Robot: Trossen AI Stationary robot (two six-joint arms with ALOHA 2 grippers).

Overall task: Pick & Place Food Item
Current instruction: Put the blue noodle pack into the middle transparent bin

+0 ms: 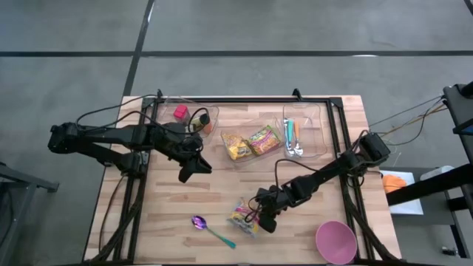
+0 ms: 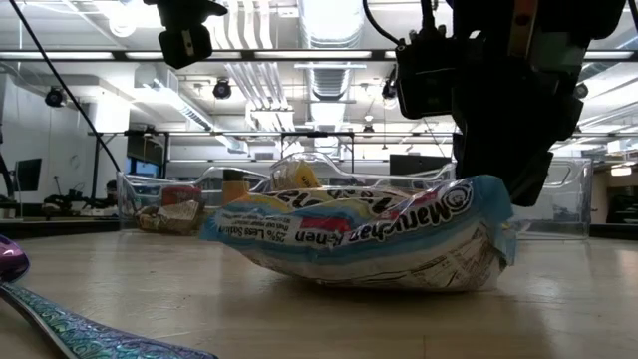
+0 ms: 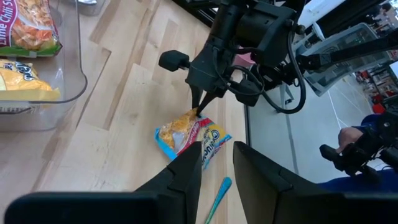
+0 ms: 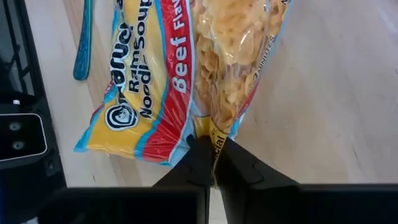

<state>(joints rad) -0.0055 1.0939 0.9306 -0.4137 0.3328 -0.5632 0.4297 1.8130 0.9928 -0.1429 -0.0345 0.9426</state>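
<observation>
The right hand [image 4: 212, 163] was closed on the sealed end flap of the ramen packet [image 4: 180, 74], its two fingers pinching the thin crimped edge between them, as the right wrist view showed. In the high view that hand [image 1: 263, 219] sat low over the near middle of the bench [image 1: 222, 185], and the ramen packet [image 1: 244, 216] lay flat on the wood just beside it; the low view showed the packet's belly resting on the surface, so it was not yet lifted. Judging by the look of it, the packet would be light and crackly, a soft plastic wrap around a brittle block of noodles, slick to the touch and apt to swing or slip if held only by the flap. A hold on the crimped seam seemed sensible, since squeezing the body might crush the noodles. Near the packet lay a purple spoon [image 1: 211, 230] with a teal handle, and farther toward the bench's right corner a pink bowl [image 1: 336, 241]. Well apart, at the far side, a clear bin [image 1: 247, 144] held two more snack packets, with a second clear tray [image 1: 304, 133] of cutlery beside it. The left hand [image 1: 194, 168] waited over the left middle of the bench, fingers [image 3: 186, 171] apart and holding nothing.
</observation>
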